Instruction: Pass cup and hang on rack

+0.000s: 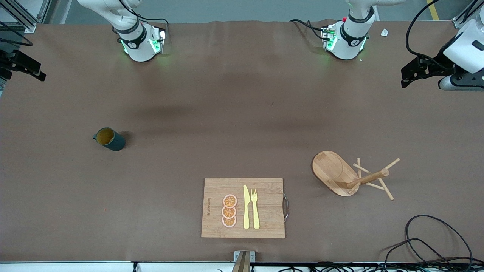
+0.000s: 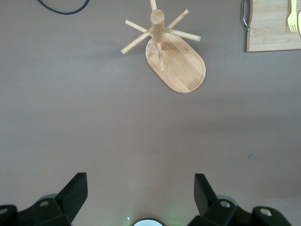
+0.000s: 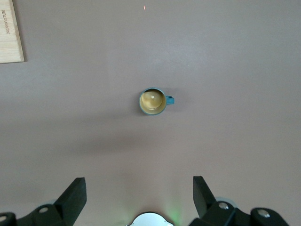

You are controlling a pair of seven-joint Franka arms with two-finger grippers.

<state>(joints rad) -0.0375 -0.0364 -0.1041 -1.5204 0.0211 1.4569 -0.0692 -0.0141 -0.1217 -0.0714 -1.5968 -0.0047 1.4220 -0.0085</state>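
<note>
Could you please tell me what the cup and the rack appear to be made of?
The cup: probably glazed ceramic or enamelled metal, matte dark teal outside, yellow-orange inside; the look leaves it open. The rack: light unpainted wood, possibly bamboo, with visible grain on its oval base.

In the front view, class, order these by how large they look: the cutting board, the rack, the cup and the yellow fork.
1. cutting board, plainly largest.
2. rack, counting base and pegs together.
3. cup and yellow fork: unsure; the fork looks longer, the cup bulkier.
</note>
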